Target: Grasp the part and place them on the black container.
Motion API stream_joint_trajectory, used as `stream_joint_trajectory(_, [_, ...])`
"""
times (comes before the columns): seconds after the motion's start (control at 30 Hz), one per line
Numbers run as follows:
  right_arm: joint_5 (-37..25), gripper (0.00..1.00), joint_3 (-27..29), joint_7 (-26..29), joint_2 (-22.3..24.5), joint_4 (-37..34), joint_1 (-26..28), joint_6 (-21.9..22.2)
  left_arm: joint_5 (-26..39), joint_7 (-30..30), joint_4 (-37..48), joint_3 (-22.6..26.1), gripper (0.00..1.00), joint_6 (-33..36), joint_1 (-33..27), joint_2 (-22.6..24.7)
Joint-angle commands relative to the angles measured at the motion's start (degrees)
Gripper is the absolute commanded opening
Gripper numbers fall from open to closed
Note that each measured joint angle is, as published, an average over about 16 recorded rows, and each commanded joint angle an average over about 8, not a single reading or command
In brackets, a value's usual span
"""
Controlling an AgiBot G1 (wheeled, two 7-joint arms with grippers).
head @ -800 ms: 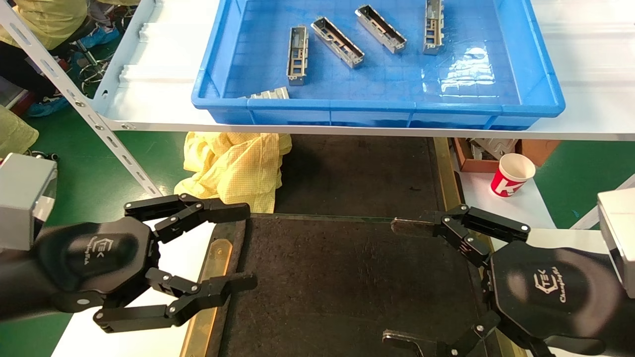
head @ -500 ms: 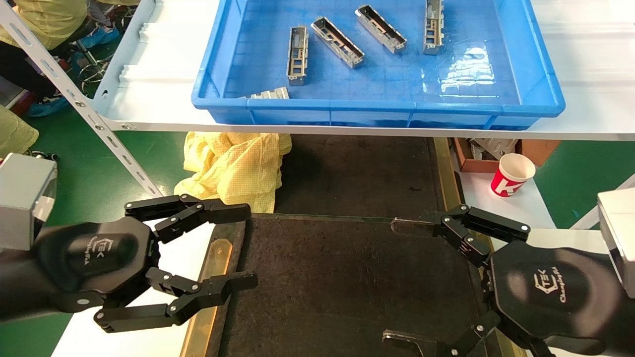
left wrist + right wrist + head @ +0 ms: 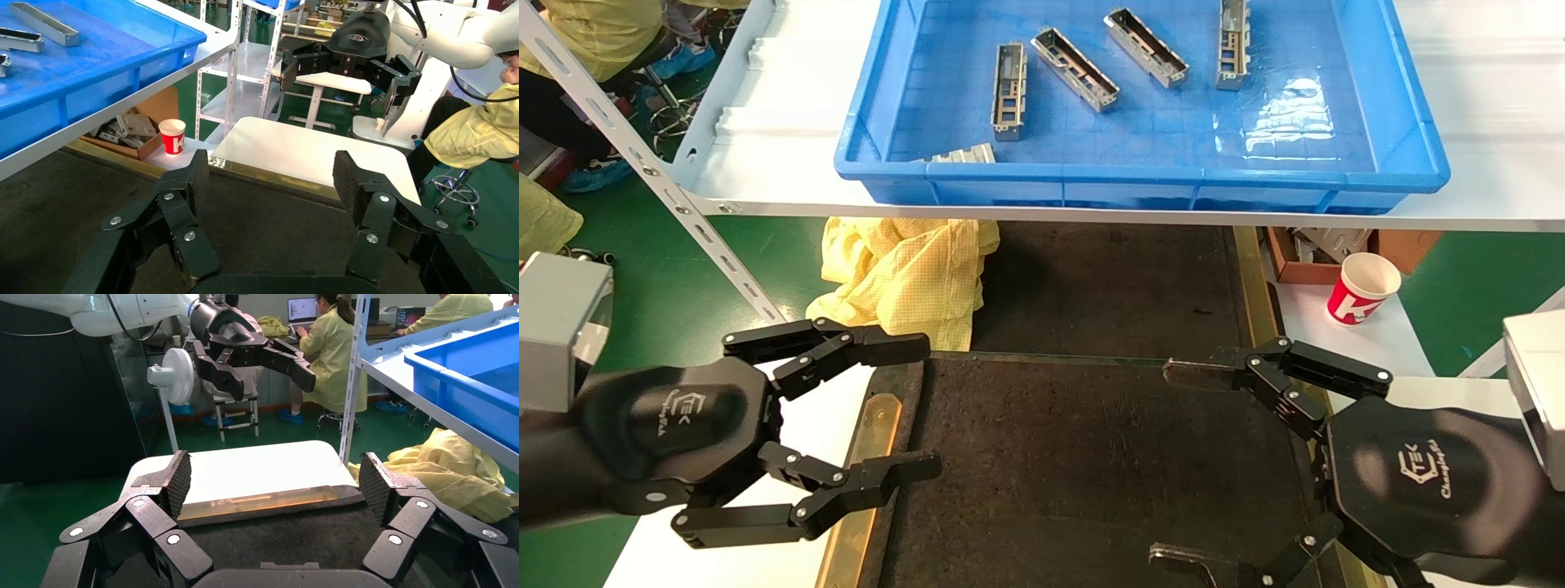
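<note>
Several silver-grey metal parts lie in the blue bin (image 3: 1414, 159) on the upper shelf: one (image 3: 1009, 90) at its left, one (image 3: 1075, 69) beside it, one (image 3: 1146, 46) farther back, and others. The black container (image 3: 1091, 474) lies low between my arms, with brass strips along its sides, and nothing lies on it. My left gripper (image 3: 925, 408) is open and empty over its left edge. My right gripper (image 3: 1173, 465) is open and empty over its right edge. Both show open in the wrist views, the left gripper (image 3: 269, 177) and the right gripper (image 3: 275, 478).
A yellow garment (image 3: 903, 273) lies under the shelf at the left. A red-and-white paper cup (image 3: 1361, 287) and a brown box (image 3: 1295, 261) stand at the right. A slanted metal shelf strut (image 3: 641, 163) crosses the left side. People sit in the background.
</note>
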Motion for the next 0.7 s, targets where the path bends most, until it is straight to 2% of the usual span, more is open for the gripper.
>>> stream_joint_trajectory(0.03, [0.0,1.00,0.0,0.0,0.0,0.0,0.0,0.0,0.0,0.0,0.0,0.0,0.00,0.0,0.0,0.0])
stream_joint_trajectory(0.7, [0.0,1.00,0.0,0.0,0.0,0.0,0.0,0.0,0.0,0.0,0.0,0.0,0.00,0.0,0.0,0.0])
